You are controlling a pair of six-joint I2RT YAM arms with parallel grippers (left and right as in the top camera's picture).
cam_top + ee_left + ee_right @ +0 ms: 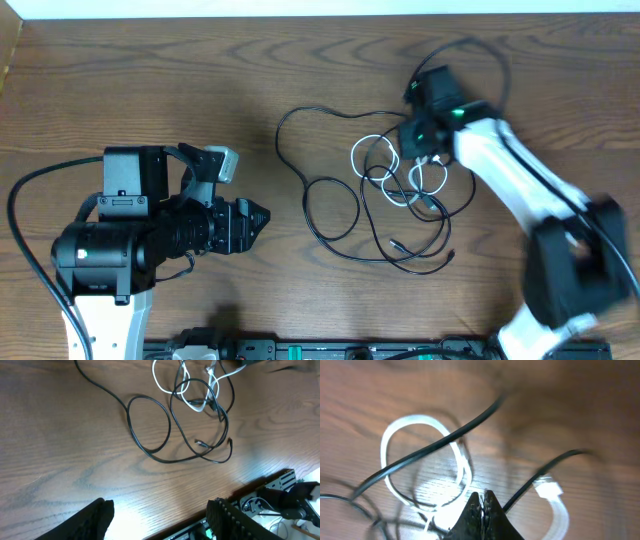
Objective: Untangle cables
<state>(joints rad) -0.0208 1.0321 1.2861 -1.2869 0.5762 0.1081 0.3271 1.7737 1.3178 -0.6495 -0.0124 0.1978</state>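
While my left gripper [256, 222] hangs over bare wood with its fingers spread wide, my right gripper [424, 140] sits low over the tangle, its fingertips [482, 505] pressed together. I cannot tell whether a strand is caught between them.

From overhead, the cables lie at 3 o'clock of my left gripper. The black cable [306, 207] throws a wide loop nearest me and a thinner arc toward 12 o'clock. The white cable [353, 155] curls in small loops inside it, just beside my right gripper. Open table [150, 80] runs from the tangle toward 12 o'clock, up to the pale far edge. At 6 o'clock a dark rail [300, 350] marks the near edge, close to the black cable's lowest bend.

My left wrist view shows the black cable [129, 420] lying flat, with two small plug ends [200, 443] resting apart on the wood. The overhead view barely resolves these. My right wrist view, blurred, shows a white loop [385, 455] with a black strand [445, 440] crossing over it.
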